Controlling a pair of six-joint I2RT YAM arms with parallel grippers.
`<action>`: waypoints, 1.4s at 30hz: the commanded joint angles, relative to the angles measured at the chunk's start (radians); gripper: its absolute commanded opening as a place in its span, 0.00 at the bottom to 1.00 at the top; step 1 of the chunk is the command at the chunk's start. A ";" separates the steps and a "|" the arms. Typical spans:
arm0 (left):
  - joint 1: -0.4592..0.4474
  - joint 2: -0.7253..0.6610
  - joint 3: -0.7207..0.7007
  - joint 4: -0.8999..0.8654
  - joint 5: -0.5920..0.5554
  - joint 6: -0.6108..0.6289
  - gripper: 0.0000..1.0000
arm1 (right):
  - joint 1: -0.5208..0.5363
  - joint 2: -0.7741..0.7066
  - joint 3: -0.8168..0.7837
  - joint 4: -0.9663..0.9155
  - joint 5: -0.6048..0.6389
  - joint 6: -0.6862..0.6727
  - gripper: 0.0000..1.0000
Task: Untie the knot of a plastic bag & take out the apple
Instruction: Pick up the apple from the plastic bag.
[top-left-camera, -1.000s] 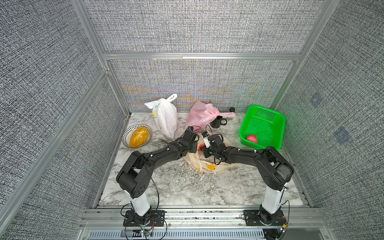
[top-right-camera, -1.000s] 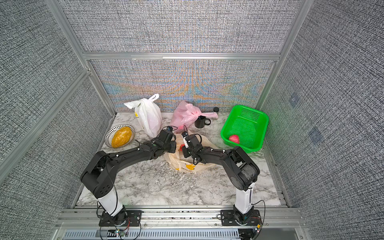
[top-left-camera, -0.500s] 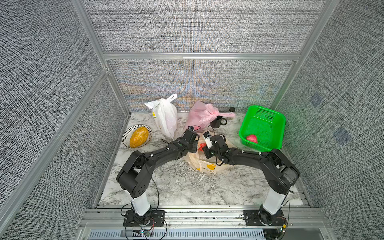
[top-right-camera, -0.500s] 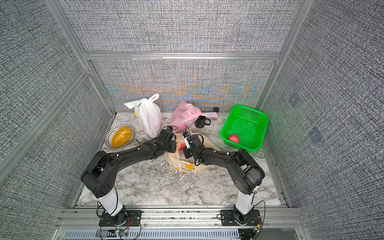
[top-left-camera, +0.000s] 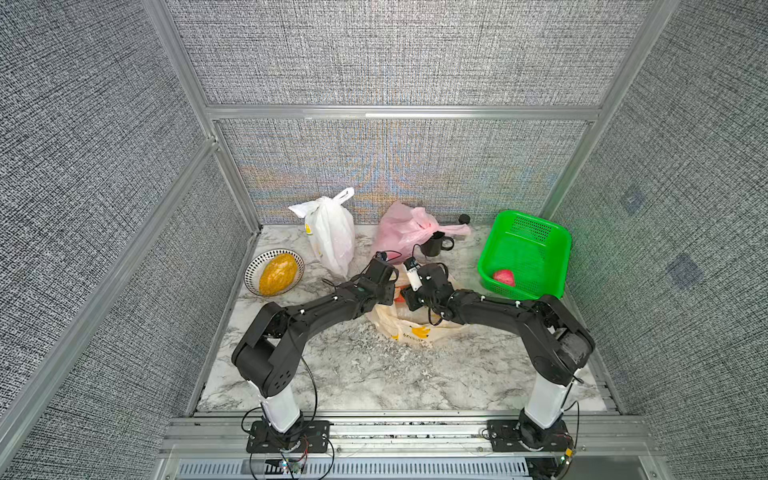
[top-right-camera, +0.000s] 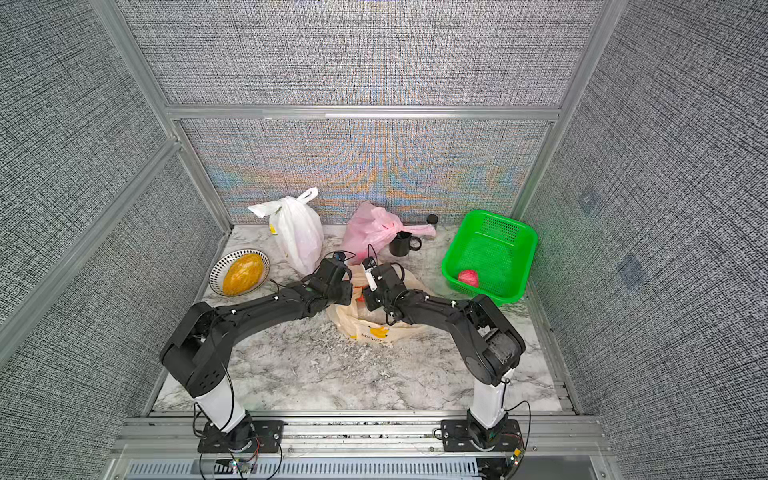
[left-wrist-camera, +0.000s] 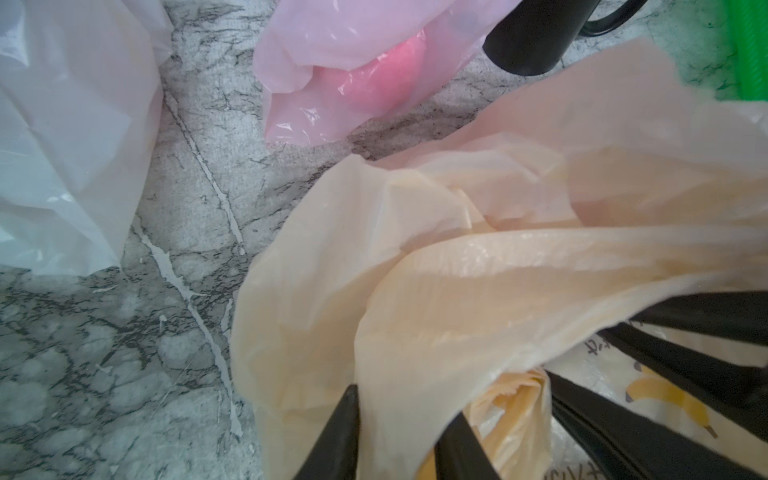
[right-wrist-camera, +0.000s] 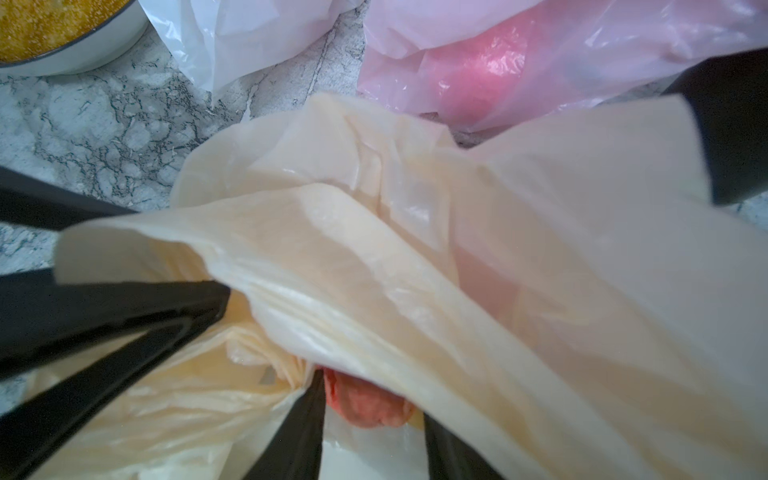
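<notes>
The cream plastic bag (top-left-camera: 415, 328) (top-right-camera: 374, 328) with banana prints lies mid-table, and both grippers meet over its top. In the left wrist view my left gripper (left-wrist-camera: 401, 436) stands open, with a wide fold of the bag (left-wrist-camera: 457, 270) draped between its fingers. My right gripper (right-wrist-camera: 374, 440) is open too. The red apple (right-wrist-camera: 365, 409) shows just beyond its fingertips, under a sheet of the bag (right-wrist-camera: 374, 249). Bunched plastic (right-wrist-camera: 266, 361) sits beside it. I cannot make out the knot itself. In both top views the left gripper (top-left-camera: 388, 291) (top-right-camera: 345, 291) and right gripper (top-left-camera: 411, 297) (top-right-camera: 365, 297) nearly touch.
A white bag (top-left-camera: 332, 237) and a pink bag (top-left-camera: 405, 226) stand at the back, with a black mug (top-left-camera: 434, 245) beside the pink one. At the right is a green basket (top-left-camera: 523, 232) holding a red fruit (top-left-camera: 504, 277). A bowl (top-left-camera: 251, 270) of yellow food sits at the left.
Both grippers have stayed over the bag's top. The right wrist has shifted slightly toward the back. The bag has barely moved.
</notes>
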 joint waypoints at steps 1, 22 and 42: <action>-0.001 -0.008 -0.002 0.001 -0.012 -0.001 0.33 | 0.000 0.003 0.007 0.006 0.002 0.001 0.48; -0.001 -0.011 -0.008 0.002 -0.013 -0.003 0.36 | -0.007 0.221 0.219 -0.050 -0.041 0.001 0.79; -0.001 -0.012 -0.008 -0.007 -0.024 -0.005 0.36 | -0.016 0.174 0.161 -0.006 -0.078 -0.001 0.20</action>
